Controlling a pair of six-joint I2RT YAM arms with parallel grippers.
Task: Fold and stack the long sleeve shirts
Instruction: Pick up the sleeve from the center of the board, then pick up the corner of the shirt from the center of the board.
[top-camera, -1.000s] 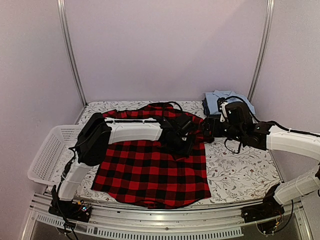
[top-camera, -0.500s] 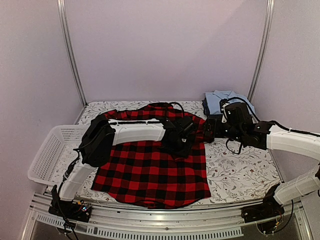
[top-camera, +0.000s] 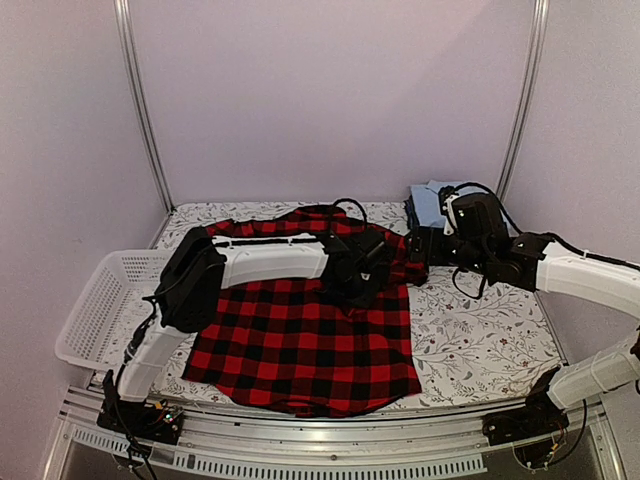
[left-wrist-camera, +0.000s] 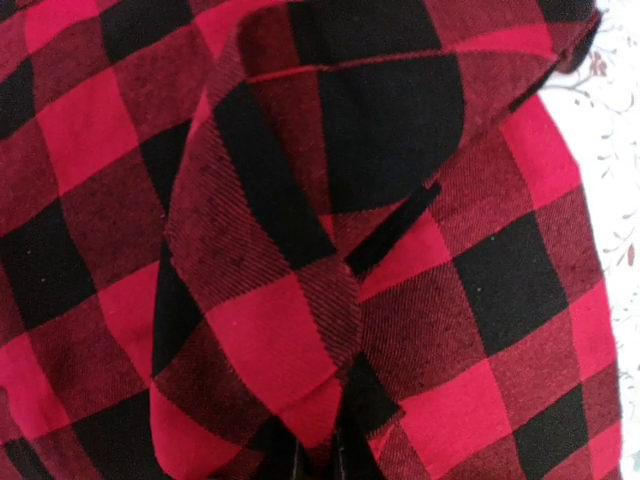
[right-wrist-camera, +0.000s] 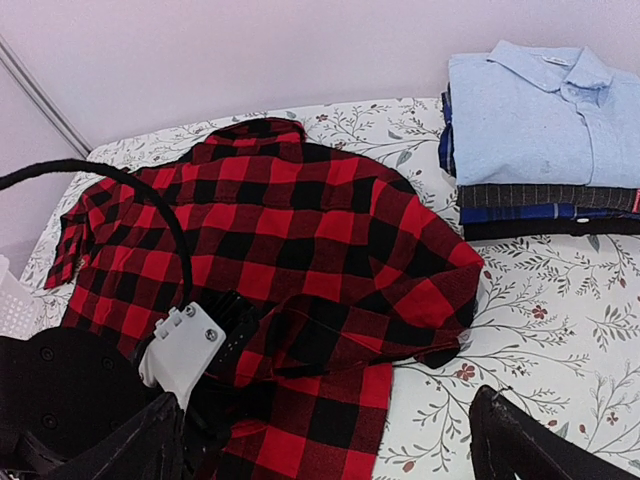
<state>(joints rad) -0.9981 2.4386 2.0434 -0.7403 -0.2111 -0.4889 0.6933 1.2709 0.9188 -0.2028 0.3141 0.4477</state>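
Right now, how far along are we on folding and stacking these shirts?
Done: a folded stack sits at the far right, light blue shirt on top. In hand: the left pincer pinches a raised fold of the red-and-black check shirt; the right pincer hangs open beside it. Left: that shirt lies mostly spread out, so it needs folding, then stacking.

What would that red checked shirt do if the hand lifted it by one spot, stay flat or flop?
Probably flop: where the left hand pinches it, the red checked shirt bunches into soft folds instead of holding shape. It would likely drape and drag rather than slide as one piece, since the rest lies limp on the table.
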